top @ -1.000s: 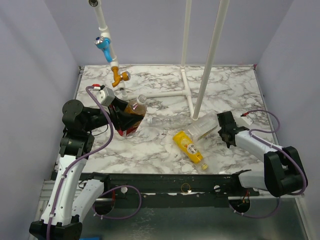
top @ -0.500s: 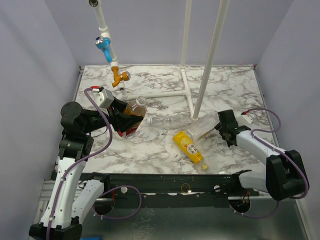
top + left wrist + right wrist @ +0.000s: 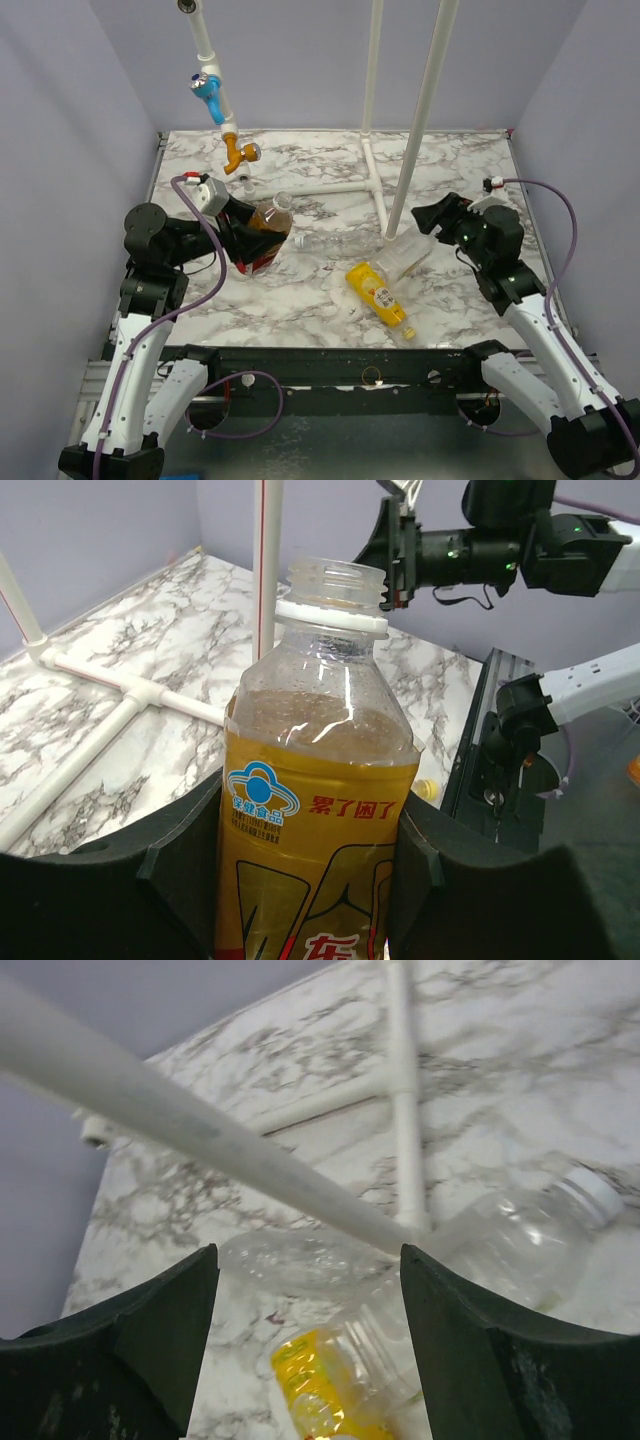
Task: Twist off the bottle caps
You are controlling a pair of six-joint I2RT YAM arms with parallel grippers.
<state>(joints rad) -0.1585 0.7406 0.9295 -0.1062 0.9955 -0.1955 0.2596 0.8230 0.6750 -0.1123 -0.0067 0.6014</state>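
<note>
Left hand [image 3: 240, 238] clamped on brown bottle [image 3: 268, 222], neck uncapped, left of upright pipe [image 3: 415, 130]. Right hand [image 3: 422, 216] apart, empty, just right of pipe, above wider clear bottle [image 3: 405, 256] with white cap [image 3: 592, 1193] on.

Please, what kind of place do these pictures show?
Probably a robot test booth, not a real kitchen: plain lilac walls enclose a marble-pattern table, and the white pipes and blue-handled tap look like mock plumbing.
</note>
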